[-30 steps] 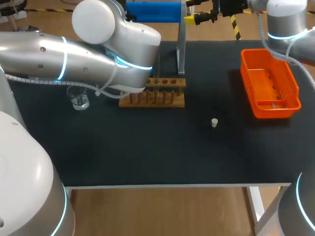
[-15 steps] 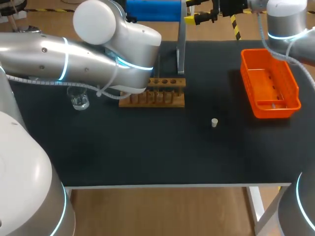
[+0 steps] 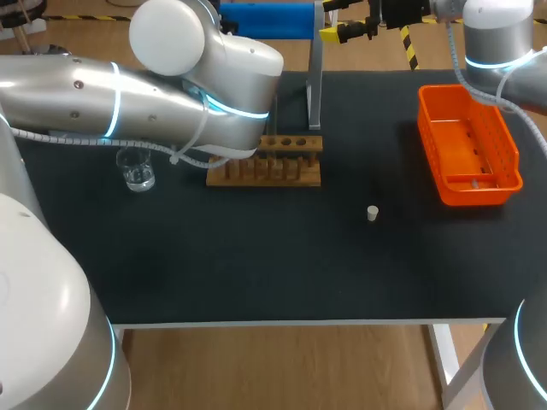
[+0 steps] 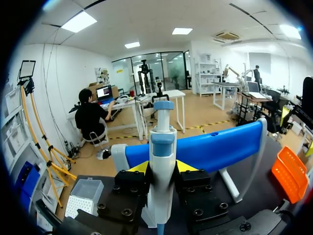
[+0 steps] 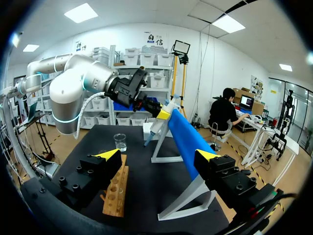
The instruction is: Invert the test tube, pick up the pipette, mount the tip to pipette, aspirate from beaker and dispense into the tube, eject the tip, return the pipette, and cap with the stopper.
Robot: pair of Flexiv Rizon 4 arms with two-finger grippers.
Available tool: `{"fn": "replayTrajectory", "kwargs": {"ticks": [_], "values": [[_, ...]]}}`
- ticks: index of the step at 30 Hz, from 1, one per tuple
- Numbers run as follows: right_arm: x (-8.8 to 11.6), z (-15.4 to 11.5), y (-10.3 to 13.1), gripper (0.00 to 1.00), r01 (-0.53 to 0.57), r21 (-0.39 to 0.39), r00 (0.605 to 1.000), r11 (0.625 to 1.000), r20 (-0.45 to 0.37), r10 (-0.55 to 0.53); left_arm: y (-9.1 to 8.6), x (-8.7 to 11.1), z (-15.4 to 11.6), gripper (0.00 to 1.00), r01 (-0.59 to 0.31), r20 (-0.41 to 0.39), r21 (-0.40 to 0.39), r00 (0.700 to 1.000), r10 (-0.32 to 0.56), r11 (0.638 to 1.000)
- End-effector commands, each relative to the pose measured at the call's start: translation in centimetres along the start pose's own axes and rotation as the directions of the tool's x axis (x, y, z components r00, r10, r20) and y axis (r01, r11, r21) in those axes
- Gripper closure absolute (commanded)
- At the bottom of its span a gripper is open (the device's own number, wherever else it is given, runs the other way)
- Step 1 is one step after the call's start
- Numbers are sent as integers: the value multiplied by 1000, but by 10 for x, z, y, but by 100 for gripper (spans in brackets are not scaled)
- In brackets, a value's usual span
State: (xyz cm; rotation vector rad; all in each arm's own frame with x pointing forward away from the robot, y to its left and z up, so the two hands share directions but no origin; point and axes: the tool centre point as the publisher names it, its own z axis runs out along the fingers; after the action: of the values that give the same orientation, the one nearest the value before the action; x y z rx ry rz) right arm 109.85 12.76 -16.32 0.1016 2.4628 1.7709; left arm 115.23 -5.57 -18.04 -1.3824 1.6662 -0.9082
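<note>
The left gripper (image 4: 161,169) pinches the pipette (image 4: 162,142) from both sides. The right gripper (image 5: 159,155) is spread wide, with the rack (image 5: 116,193) ahead of it

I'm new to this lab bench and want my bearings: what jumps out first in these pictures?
The bright orange basket at the right of the dark table stands out most. The left gripper grips a white-and-blue pipette in front of the blue stand. A wooden rack sits mid-table.
</note>
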Motion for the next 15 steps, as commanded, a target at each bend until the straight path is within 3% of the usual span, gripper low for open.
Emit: {"fn": "replayTrajectory", "kwargs": {"ticks": [1,15], "values": [[-1,-1,1,0,0,3,1000,1000,-5,0,-7,0,2,100,-9,4,-17,1000,9,1000],[-1,-1,1,0,0,3,1000,1000,-5,0,-7,-1,11,100,-17,16,-40,1000,18,999]]}}
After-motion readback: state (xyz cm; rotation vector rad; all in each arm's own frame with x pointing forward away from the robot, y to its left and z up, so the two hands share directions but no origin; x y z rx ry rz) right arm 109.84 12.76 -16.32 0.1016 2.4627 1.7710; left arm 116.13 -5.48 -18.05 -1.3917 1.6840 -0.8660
